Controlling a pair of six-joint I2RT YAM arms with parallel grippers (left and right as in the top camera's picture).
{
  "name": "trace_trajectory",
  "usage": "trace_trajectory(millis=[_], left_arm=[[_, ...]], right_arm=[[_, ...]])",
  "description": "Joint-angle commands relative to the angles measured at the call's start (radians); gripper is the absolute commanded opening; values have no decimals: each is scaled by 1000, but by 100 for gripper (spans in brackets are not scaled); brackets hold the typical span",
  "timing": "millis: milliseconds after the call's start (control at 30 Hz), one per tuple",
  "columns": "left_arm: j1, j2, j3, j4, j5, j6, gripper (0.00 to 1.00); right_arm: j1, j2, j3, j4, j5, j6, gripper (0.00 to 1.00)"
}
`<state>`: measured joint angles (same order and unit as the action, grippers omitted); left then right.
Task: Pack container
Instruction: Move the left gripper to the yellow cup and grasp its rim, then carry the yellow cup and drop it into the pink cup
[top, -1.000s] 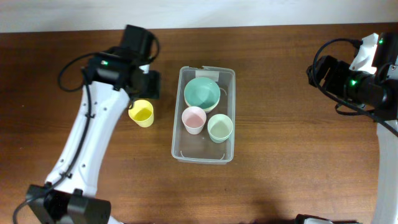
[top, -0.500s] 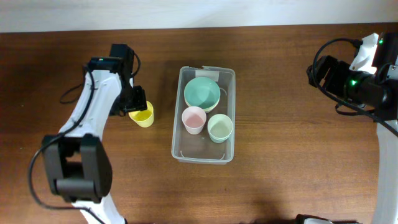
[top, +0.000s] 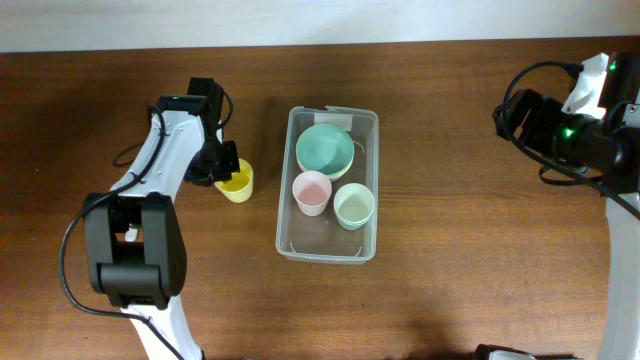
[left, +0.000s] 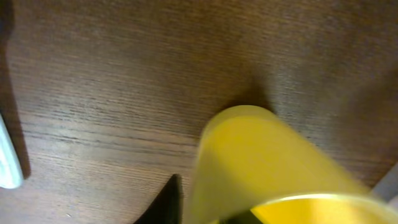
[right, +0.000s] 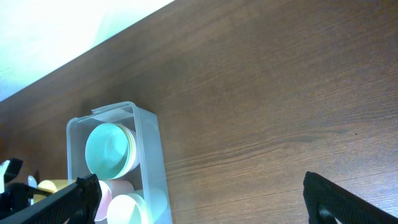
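Bench (top: 460, 270) of dark wood lies under both my arms. At the left, my left fingers (top: 224, 168) are down at the upper left side of a yellow cup (top: 238, 183), which stands upright on the wood just left of the container (top: 318, 238). In the left wrist view the cup fills the lower right of the frame, and one finger shows dark just beside its wall. I have a grip on its wall, my fingers nearly closed. The container sits in the middle of the bench, its white label (top: 336, 118) at the far short end. Inside it are a teal bowl (top: 325, 150) at the label end and, nearer me, a pink cup (top: 312, 191) and a pale green cup (top: 354, 205) side by side. Well to the right, my right fingers (right: 202, 200) hang spread wide above the wood, holding nothing.
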<state>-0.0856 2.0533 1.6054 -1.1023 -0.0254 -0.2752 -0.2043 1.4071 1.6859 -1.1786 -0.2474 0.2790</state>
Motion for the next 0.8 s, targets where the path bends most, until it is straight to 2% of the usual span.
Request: trace_trajectory(millis=[0,233,367,500,667,767], left_arm=[[3,0,0,-3,57,0,1],[3,-81,67,-28,71,11,1],[3,-187,128,-45,189,70,1],[-35,-325,142,-57,270,71,1],[-122,-414,142,-78,259,111,1],[-184,-419,142,-114,185,113,1]], right_arm=[[-6,-4,10,0,9,-10,99],[-6,-4,10,0,9,-10,99],[-6,-4,10,0,9,-10,99],[-6,-4,10,0,9,-10,99],[-6,-4,10,0,9,-10,99],[-6,-4,10,0,9,-10,99]])
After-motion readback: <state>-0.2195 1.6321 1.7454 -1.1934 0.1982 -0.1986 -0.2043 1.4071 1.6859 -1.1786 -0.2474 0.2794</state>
